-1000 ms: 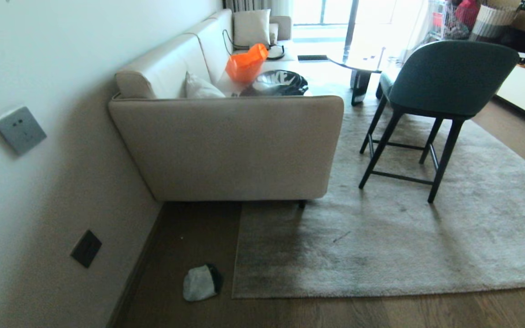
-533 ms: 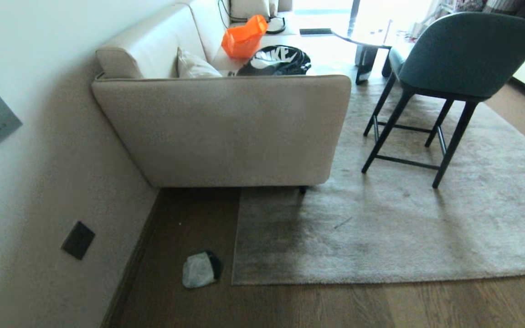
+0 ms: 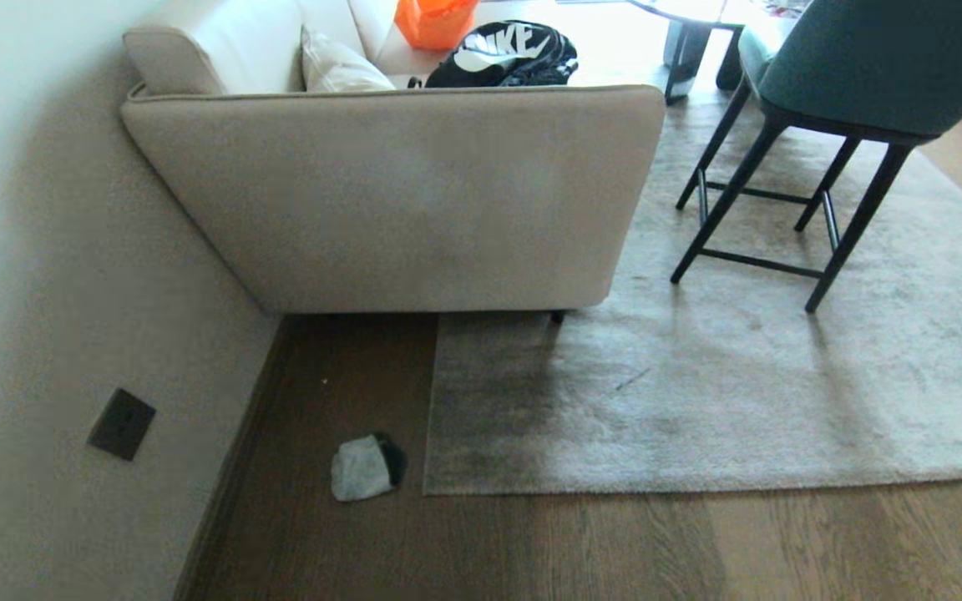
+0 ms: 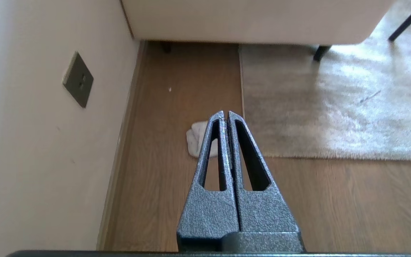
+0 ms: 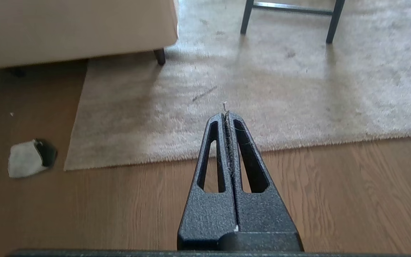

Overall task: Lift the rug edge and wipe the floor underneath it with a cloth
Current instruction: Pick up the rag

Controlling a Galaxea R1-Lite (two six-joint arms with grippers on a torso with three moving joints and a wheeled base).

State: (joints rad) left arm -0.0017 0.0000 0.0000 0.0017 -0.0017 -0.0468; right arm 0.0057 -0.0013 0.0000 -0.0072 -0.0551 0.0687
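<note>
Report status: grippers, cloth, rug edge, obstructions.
Left gripper and right gripper shut, empty. Cloth on floor beside rug edge, which lies flat. Nothing in the way.

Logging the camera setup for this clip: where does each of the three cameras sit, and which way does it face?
Head view: high on the robot, looking down at the sofa, the rug edge and the floor; no arm shows.
Left wrist view: behind the shut left gripper, aimed at the cloth by the wall.
Right wrist view: behind the shut right gripper, aimed over the rug toward the chair legs.
All three share the cloth and the rug corner.
</note>
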